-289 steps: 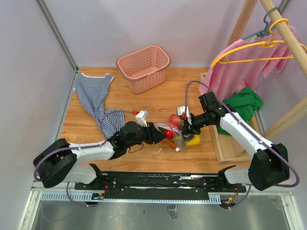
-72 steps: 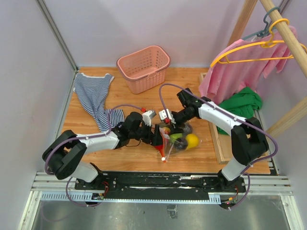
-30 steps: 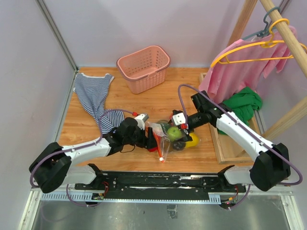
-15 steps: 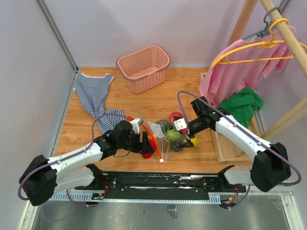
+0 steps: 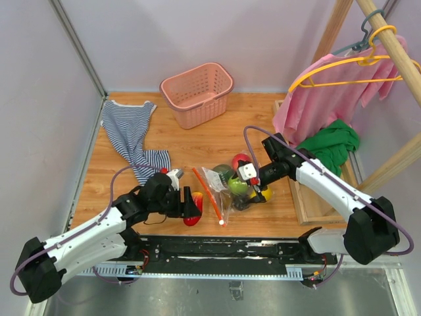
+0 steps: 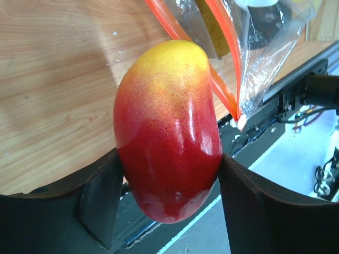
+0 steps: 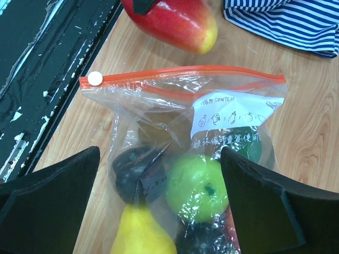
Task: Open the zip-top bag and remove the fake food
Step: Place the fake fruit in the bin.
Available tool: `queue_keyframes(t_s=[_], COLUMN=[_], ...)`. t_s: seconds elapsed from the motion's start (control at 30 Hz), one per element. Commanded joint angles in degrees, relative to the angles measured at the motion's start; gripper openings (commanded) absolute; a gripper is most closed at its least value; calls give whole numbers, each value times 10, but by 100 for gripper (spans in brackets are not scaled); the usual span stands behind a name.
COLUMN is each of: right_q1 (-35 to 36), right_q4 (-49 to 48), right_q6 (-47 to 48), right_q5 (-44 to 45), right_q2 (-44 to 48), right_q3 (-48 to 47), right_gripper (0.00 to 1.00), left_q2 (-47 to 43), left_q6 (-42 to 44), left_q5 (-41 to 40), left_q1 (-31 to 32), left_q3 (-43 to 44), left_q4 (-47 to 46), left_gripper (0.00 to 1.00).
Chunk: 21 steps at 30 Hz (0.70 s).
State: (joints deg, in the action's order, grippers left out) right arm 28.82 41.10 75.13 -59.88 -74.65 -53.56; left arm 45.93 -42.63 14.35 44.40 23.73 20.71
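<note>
My left gripper (image 5: 192,205) is shut on a red-and-yellow mango-shaped fake food (image 6: 167,132), gripped at its red end just above the table's near edge, left of the zip-top bag (image 5: 222,186). The clear bag lies on the wood with its red-orange zip strip (image 7: 180,71) facing the mango, the two strips parted. Inside show a light green fruit (image 7: 197,188), a yellow one (image 7: 140,233) and a dark purple one (image 7: 130,166). My right gripper (image 7: 159,201) hovers open over the bag's closed end, its fingers either side of the fruits.
A pink slotted basket (image 5: 197,92) stands at the back. A striped garment (image 5: 131,138) lies at the left. A wooden rack with pink clothes (image 5: 329,92) and a green cloth (image 5: 332,141) bounds the right. The black rail (image 5: 217,247) runs along the near edge.
My left gripper has drawn back to the left and toward the near edge, carrying the mango out of the bag's mouth. The right gripper has stayed over the bag.
</note>
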Motion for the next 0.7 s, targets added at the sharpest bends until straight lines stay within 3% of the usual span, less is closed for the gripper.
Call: queue_keyframes(t_s=[0.0, 0.37, 0.67], right_q1=[-10, -22, -29], right_q4=[2, 5, 10], right_q6=[10, 6, 6], right_q5=[-4, -3, -2], right_q2=[19, 24, 20], right_q3=[8, 6, 3], right_gripper=[98, 97, 98], left_q2=[-37, 12, 126], left_q6=[-22, 64, 264], left_q5=[-82, -175, -228], left_q1=[0, -41, -93], left_q3=[39, 144, 284], left_q4=[59, 93, -3], left_gripper=[26, 26, 27])
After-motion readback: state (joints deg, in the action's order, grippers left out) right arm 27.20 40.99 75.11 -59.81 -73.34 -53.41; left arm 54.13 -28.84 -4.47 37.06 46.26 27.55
